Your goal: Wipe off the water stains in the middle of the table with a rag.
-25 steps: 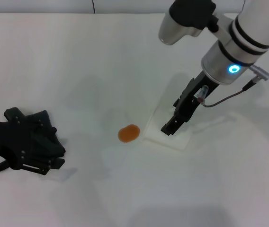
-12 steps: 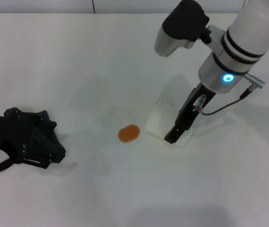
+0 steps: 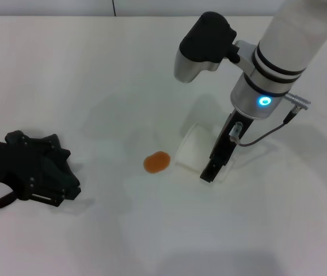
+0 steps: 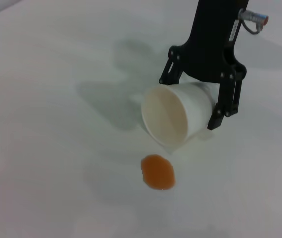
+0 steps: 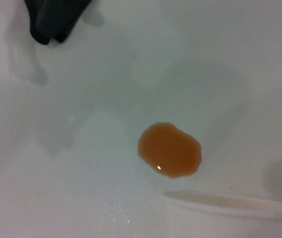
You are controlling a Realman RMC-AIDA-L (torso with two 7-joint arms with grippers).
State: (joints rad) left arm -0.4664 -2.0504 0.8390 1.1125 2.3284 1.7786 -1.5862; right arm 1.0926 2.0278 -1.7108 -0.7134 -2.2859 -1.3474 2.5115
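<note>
Your right arm reaches down from the upper right, its wrist ring lit blue, a cable looping beside it. Its right end effector (image 3: 209, 158) points downward, fingers (image 4: 224, 106) open around a tipped white cup (image 4: 173, 116). Your left end effector (image 3: 40, 172) lies low at the left, fingers unreadable.
</note>
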